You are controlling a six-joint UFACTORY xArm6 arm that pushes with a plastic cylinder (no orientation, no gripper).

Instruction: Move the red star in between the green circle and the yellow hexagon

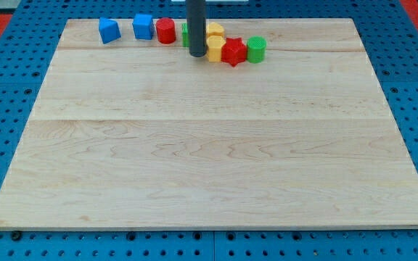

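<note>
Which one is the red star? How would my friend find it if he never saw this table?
Look along the far edge of the wooden board, at the view's top, where the blocks sit in a row. Just right of my tip are three touching blocks: a yellow hexagon, the red star, and a green circle. The star is the pointy red one; the other red block is round.

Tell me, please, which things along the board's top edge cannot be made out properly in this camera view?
- Green block: only a sliver shows; the rod hides the rest, so its shape is unclear.
- Upper yellow block: partly behind the rod, shape unclear.
- My tip: whether it touches the yellow hexagon is unclear.
- Rod's upper part: cut off by the view's top.
</note>
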